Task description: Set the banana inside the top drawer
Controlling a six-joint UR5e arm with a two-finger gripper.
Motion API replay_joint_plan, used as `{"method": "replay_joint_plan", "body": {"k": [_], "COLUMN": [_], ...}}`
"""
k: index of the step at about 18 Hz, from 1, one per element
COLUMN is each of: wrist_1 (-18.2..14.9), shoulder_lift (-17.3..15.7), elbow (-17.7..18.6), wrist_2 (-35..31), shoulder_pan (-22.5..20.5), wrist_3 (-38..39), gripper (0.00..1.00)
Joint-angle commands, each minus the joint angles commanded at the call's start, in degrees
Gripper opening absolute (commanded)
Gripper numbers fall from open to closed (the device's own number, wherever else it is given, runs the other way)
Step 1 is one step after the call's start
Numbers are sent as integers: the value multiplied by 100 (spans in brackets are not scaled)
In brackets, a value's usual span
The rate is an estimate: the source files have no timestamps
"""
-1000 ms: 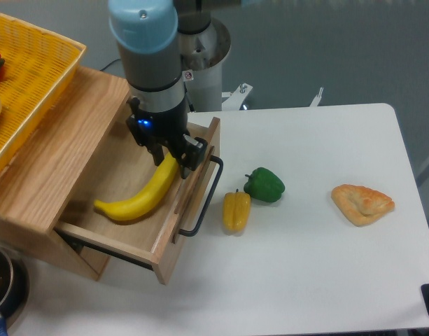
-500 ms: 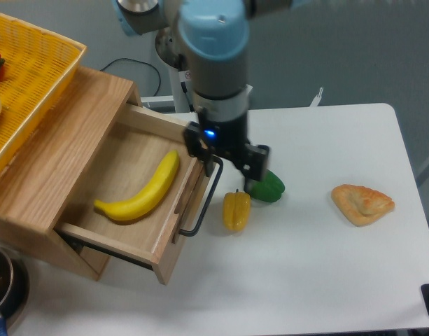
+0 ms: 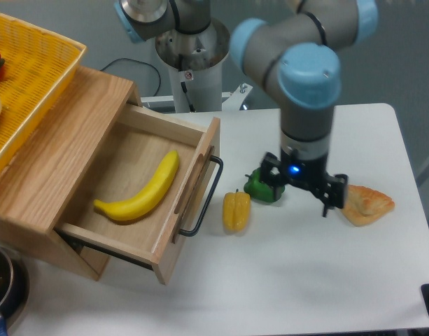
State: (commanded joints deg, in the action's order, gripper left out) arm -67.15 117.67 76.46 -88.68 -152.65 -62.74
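The hand (image 3: 299,199), fingers spread and holding nothing, has swung away from the drawer within the last second and now hangs over the white bench (image 3: 326,280), between a green bell pepper (image 3: 259,187) and a golden pastry (image 3: 368,203). The long, curved, bright-yellow banana (image 3: 139,190) lies released inside the open light-oak top drawer (image 3: 165,245), so placement looks done. A grey floor lies beyond.

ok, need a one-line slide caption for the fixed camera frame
Banana lying in the open top drawer; empty, open hand above the table between green pepper and pastry.
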Motion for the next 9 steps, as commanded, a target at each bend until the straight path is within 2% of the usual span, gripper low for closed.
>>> {"method": "replay_joint_plan", "body": {"k": [6, 9], "wrist_1": [0, 52], "shoulder_lift": [396, 493], "elbow": [-26, 35], "wrist_2": [220, 202], "shoulder_pan": [-265, -274], "wrist_3": [-133, -852], "gripper": [100, 100]}}
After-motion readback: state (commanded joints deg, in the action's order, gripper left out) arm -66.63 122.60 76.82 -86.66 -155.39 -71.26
